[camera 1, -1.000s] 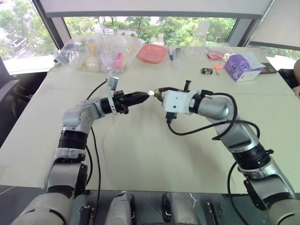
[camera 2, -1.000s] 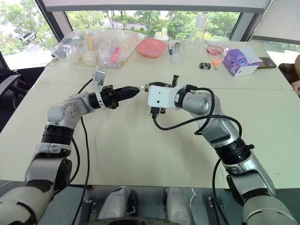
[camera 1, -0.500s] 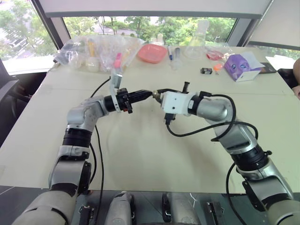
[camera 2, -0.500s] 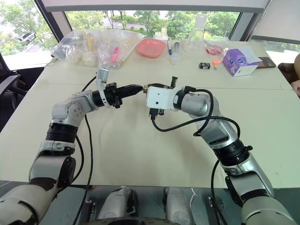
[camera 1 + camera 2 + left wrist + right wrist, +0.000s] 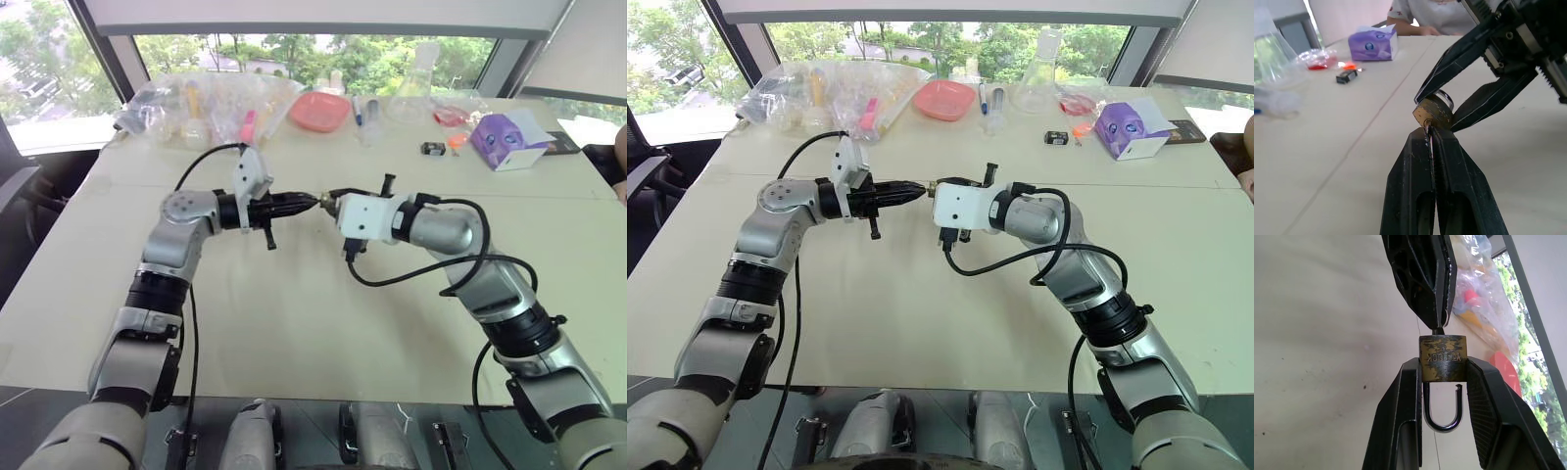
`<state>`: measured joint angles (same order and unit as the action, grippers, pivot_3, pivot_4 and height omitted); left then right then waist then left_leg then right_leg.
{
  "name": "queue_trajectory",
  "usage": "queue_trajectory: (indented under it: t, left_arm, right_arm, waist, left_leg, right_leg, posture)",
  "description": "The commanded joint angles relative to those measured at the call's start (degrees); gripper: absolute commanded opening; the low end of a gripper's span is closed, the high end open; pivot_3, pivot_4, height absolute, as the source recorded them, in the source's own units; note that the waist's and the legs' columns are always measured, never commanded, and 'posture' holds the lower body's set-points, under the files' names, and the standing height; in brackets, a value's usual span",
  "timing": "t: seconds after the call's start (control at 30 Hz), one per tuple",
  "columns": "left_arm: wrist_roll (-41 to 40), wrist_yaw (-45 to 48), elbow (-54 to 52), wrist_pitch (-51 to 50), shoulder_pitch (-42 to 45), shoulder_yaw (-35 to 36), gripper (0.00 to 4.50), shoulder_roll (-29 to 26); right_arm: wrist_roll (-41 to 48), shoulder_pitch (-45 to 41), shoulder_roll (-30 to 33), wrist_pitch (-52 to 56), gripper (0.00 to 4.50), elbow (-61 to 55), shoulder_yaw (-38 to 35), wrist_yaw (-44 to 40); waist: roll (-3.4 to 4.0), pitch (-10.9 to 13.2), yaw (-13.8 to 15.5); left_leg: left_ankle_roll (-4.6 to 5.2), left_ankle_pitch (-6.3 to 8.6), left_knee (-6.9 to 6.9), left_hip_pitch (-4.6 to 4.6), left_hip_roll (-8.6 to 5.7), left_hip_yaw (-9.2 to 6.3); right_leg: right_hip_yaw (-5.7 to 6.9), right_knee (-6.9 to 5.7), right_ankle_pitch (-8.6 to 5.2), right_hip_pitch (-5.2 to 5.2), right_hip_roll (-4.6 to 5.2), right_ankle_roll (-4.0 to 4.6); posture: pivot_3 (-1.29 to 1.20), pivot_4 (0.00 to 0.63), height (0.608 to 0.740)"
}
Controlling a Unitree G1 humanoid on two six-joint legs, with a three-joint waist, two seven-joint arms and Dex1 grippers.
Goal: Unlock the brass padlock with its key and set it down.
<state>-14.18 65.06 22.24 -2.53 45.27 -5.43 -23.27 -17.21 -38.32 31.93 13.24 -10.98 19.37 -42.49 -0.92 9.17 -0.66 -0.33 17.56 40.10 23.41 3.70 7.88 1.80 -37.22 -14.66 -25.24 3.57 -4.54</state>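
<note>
The brass padlock (image 5: 1443, 358) hangs in the air above the middle of the table, with my right gripper (image 5: 1443, 364) shut on its body from both sides. Its silvery shackle (image 5: 1442, 418) points back toward the right wrist, and one end of it stands free of the body. My left gripper (image 5: 1428, 133) comes in level from the opposite side and is shut on the key (image 5: 1437, 331), whose thin blade enters the padlock's bottom face. In the left eye view the two grippers meet tip to tip at the padlock (image 5: 321, 202).
Along the far edge of the table (image 5: 294, 323) lie clear plastic bags of items (image 5: 196, 103), a pink dish (image 5: 318, 110), a glass flask (image 5: 416, 83), a small black box (image 5: 432, 148) and a purple tissue box (image 5: 505, 140). A person's arm (image 5: 617, 147) shows at the right edge.
My left wrist has rolled about its own axis while its tips stayed at the padlock, and the left elbow has risen. The left fingers have shut on the key. The right arm has kept still.
</note>
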Motion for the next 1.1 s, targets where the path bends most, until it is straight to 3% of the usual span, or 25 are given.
queue_trajectory:
  t: [0.03, 0.07, 0.13, 0.17, 0.23, 0.33, 0.43, 1.0, 1.1]
  left_arm:
    - [3.06, -1.07, 1.24, 7.81, 1.54, -1.0, 0.09, 0.85]
    - [2.57, -0.83, 1.54, 7.05, 1.92, -0.79, 0.09, 0.96]
    - [-3.43, 1.61, 1.14, -5.84, 3.35, 0.99, 0.09, 0.65]
    - [-6.78, 3.44, 1.08, -12.43, 4.01, 1.98, 0.33, 0.13]
    - [-10.13, 5.55, 2.44, -20.19, 5.14, 3.45, 0.99, -0.93]
    - [-11.83, 6.98, 4.47, -26.88, 5.95, 4.19, 2.4, -2.28]
    - [-14.84, 7.33, 5.46, -31.68, 7.05, 6.06, 2.4, -1.39]
    - [-12.22, 6.49, 13.02, -26.42, 11.06, 6.79, 2.4, 3.92]
    - [-11.16, 6.36, 14.35, -24.85, 11.57, 6.3, 1.56, 4.63]
  right_arm:
    - [-0.1, -1.57, -0.38, -1.25, 0.67, -1.67, -2.12, 1.25]
    - [-0.12, -1.56, -0.39, -1.25, 0.67, -1.69, -2.13, 1.26]
    - [-0.2, -1.63, -0.38, -1.35, 0.67, -1.6, -2.19, 1.32]
    - [-0.3, -1.66, -0.42, -1.42, 0.67, -1.57, -2.22, 1.39]
    - [-0.4, -1.76, -0.49, -1.55, 0.67, -1.48, -2.28, 1.57]
    - [-0.5, -1.95, -0.7, -1.9, 0.67, -1.37, -2.33, 1.95]
    - [-0.55, -2.19, -0.94, -2.42, 0.67, -1.13, -2.28, 2.37]
    - [-0.95, -2.31, -1.68, -2.22, 0.67, -2.35, -2.04, 2.61]
    - [-0.98, -2.34, -1.89, -1.99, 0.67, -2.69, -2.03, 2.61]
  waist:
    - [0.0, 0.0, 0.0]
    - [0.0, 0.0, 0.0]
    - [0.0, 0.0, -0.03]
    - [0.0, 0.0, -0.05]
    - [0.0, 0.0, -0.13]
    - [0.0, 0.0, -0.27]
    - [0.0, 0.0, -0.23]
    - [0.0, 0.0, -0.15]
    - [0.0, 0.0, -0.06]
  left_leg:
    - [0.0, 0.0, 0.0, 0.0, 0.0, 0.0]
    - [0.0, 0.0, 0.0, 0.0, 0.0, 0.0]
    - [0.0, 0.0, 0.0, 0.0, 0.0, 0.0]
    - [0.0, 0.0, 0.0, 0.01, 0.0, 0.0]
    - [0.01, 0.0, 0.0, 0.01, 0.0, -0.01]
    - [0.0, 0.0, -0.01, 0.0, 0.01, -0.02]
    - [0.0, 0.0, -0.01, 0.0, 0.02, -0.05]
    - [0.0, 0.0, -0.01, 0.01, 0.0, -0.03]
    - [0.0, 0.0, -0.01, 0.01, 0.0, -0.03]
  right_leg:
    - [0.0, 0.0, 0.0, 0.0, 0.0, 0.0]
    - [0.0, 0.0, 0.0, 0.0, 0.0, 0.0]
    - [0.0, 0.0, 0.0, 0.0, 0.0, 0.0]
    - [0.0, -0.01, 0.0, -0.01, -0.01, 0.0]
    - [0.0, -0.01, 0.0, -0.01, -0.02, 0.0]
    - [0.0, -0.01, -0.01, -0.01, -0.02, -0.01]
    - [0.01, -0.02, -0.01, -0.01, -0.03, -0.01]
    - [0.01, -0.01, -0.01, -0.01, -0.02, -0.01]
    - [0.01, -0.01, -0.01, -0.01, -0.02, -0.01]
  posture:
    - [0.0, 0.15, 0.733]
    - [0.0, 0.15, 0.733]
    - [0.0, 0.15, 0.733]
    - [0.0, 0.15, 0.733]
    - [0.0, 0.15, 0.733]
    - [0.0, 0.15, 0.733]
    - [0.0, 0.15, 0.733]
    - [0.0, 0.15, 0.733]
    - [0.0, 0.15, 0.733]
